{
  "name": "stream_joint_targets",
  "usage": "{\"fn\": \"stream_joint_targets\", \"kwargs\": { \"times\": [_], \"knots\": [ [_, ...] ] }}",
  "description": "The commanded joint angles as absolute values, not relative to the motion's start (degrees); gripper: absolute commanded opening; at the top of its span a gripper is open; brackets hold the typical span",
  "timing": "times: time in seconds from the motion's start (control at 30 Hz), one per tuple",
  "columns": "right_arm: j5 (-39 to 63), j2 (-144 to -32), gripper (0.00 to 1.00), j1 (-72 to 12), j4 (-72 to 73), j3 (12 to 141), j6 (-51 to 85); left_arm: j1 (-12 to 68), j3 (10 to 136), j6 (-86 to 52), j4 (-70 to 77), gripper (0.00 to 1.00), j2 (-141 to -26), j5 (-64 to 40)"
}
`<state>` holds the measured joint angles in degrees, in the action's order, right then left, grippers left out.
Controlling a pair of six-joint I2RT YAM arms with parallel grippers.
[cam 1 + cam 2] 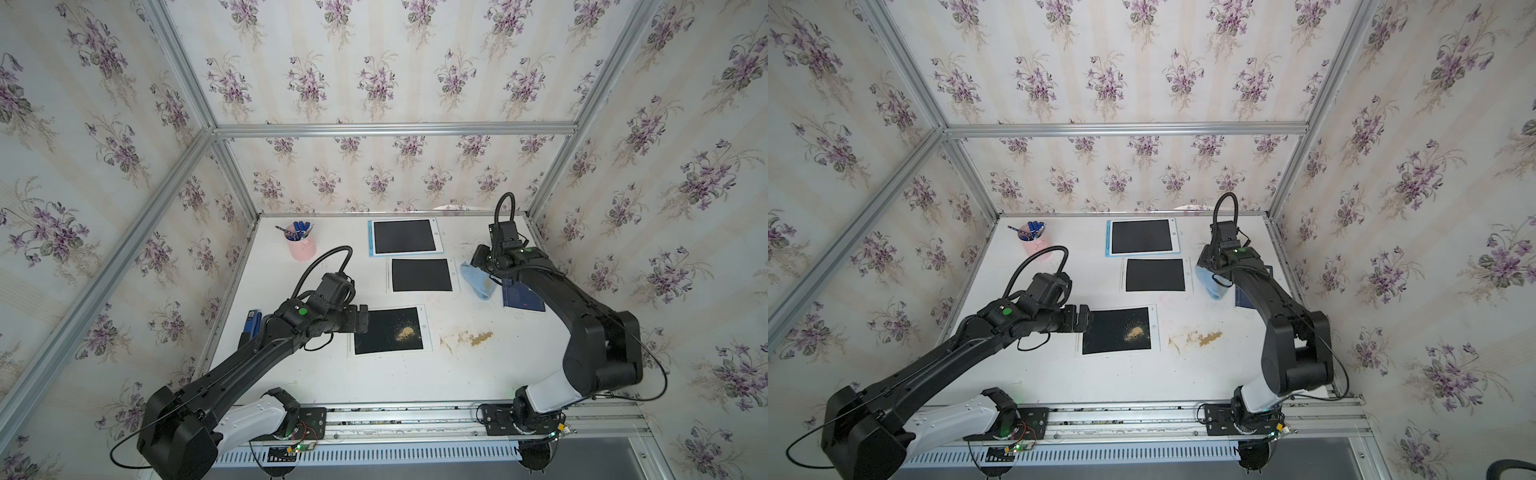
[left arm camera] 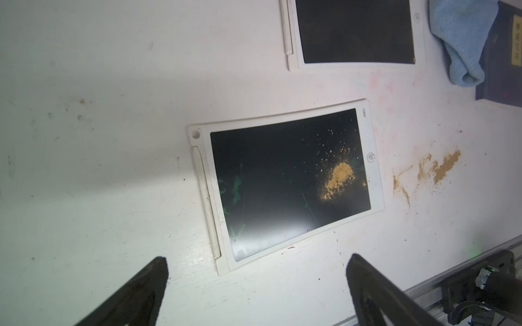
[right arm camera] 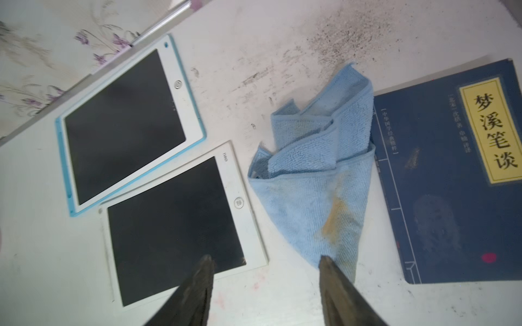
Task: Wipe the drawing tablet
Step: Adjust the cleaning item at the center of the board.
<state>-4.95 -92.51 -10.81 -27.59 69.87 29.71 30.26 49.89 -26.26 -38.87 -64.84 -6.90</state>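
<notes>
White-framed rectangular drawing tablet [image 1: 382, 328] flat on scuffed white table [image 1: 415, 374], near centre, long axis left-right, stylus edge toward left gripper [image 2: 257, 256], its jaws wide apart, glossy dark screen, loose tan powder heap [image 2: 337, 179], right gripper [image 3: 266, 256] parted beside crumpled blue terry cloth [image 3: 316, 183]

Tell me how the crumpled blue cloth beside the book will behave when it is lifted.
The blue cloth lies in soft folds, so it will probably droop and unfold. Its fluffy pile looks light and should grip well. Pushed, it would likely bunch rather than slide.
</notes>
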Motion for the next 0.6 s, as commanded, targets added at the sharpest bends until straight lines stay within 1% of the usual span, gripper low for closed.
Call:
{"fn": "stream_joint_targets", "kwargs": {
  "times": [0.0, 0.13, 0.33, 0.57],
  "knots": [
    [-8.49, -99.46, 0.59, -10.47, -29.08, 74.77, 28.05, 28.32, 51.69, -21.32, -36.57, 1.0, -66.57, -12.29],
    [-10.01, -108.21, 0.54, -10.46, -30.75, 81.94, 27.53, 27.83, 53.0, -20.21, -33.88, 1.0, -69.47, -13.13],
    [-14.36, -119.27, 0.53, -10.46, -36.09, 93.09, 25.5, 27.51, 52.9, -20.93, -28.86, 1.0, -74.63, -18.54],
    [-17.5, -122.45, 0.53, -12.18, -37.05, 94.54, 22.08, 25.98, 54.34, -19.46, -27.22, 1.0, -80.21, -21.4]
  ]
}}
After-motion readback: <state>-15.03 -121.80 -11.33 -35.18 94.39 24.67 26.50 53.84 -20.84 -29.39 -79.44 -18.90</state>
